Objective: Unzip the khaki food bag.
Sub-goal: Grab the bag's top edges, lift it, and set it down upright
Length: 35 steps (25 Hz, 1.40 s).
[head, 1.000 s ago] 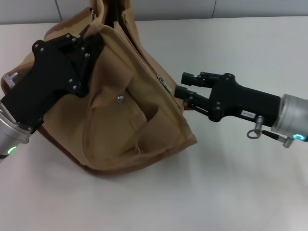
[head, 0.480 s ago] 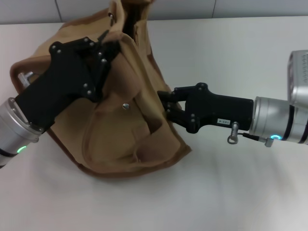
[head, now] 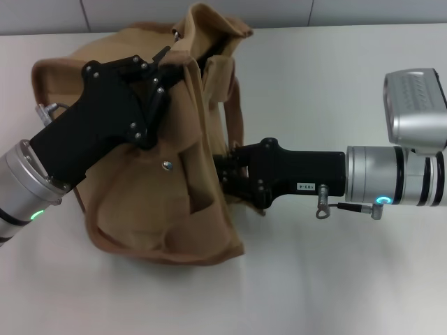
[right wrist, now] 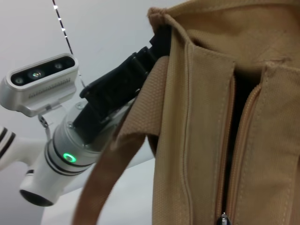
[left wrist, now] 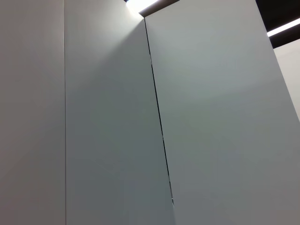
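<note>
Since a second ago the khaki food bag [head: 167, 188] has stayed roughly in place on the bench's left side, its far end now lifted into a peak near the far edge; the right arm has pushed in leftward, so its silver wrist section and camera block are now in the head view, where before only the black gripper body and a bit of wrist showed. Left to right now: left gripper [head: 164, 70] sits at the bag's upper left panel, black body lying across the canvas, fingers pressed into a fold of fabric near the top edge; looks clamped on the bag there, cloth bunched around the tips. Left wrist view shows only pale wall panels, no bag or fingers. Bag lies on the white bench [head: 349, 279], left of centre, front pocket face up with the silver snap [head: 167, 165] just below the left gripper body. One webbing handle [head: 234, 115] hangs down the bag's right side. Right gripper [head: 222, 178] comes in level from the right edge, its tips buried against the bag's right edge below that handle; whether they are apart or together, cannot tell. Right wrist view: close on the bag top, zipper track [right wrist: 236, 140] running along a dark gap between two canvas flaps, a small metal piece at its near end, too small to identify. Left arm's black body and green ring light visible beyond the bag in that same view.
</note>
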Motion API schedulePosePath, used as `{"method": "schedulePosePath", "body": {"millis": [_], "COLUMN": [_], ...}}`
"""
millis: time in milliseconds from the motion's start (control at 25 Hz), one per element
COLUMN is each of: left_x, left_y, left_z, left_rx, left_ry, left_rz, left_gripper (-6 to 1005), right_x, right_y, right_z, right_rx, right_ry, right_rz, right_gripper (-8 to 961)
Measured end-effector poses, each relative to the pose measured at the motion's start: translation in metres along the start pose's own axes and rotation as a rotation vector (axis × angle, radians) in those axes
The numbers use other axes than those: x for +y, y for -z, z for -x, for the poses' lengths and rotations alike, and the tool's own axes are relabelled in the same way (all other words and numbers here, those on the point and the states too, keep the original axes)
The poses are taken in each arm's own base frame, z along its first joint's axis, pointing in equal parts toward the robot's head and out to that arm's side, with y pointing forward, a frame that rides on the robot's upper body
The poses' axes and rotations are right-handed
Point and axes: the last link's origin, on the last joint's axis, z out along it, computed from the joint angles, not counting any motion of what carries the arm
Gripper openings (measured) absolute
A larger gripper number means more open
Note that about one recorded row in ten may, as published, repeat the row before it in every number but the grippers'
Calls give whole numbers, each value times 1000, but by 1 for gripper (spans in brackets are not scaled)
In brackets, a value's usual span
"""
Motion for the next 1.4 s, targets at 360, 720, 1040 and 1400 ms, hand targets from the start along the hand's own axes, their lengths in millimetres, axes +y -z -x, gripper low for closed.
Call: {"method": "schedulePosePath", "body": {"millis": [360, 720, 1040, 1400], "left_x": [1, 4, 6, 8], "left_y": [-1, 1, 3, 3], "left_z": [2, 3, 4, 4], "left_rx": [-13, -20, -21, -20], "left_ry": [-5, -12, -5, -3], "left_rz": [14, 17, 18, 27], "left_gripper": [123, 127, 132, 136], "right_x": [2, 4, 5, 8], "right_y": [1, 5, 7, 9], "right_z": [9, 19, 12, 7], "right_rx": [4, 6, 49, 49], "right_ry": [-100, -239, -281, -304], "right_rz": [44, 87, 86, 90], "right_gripper": [200, 199, 199, 197]}}
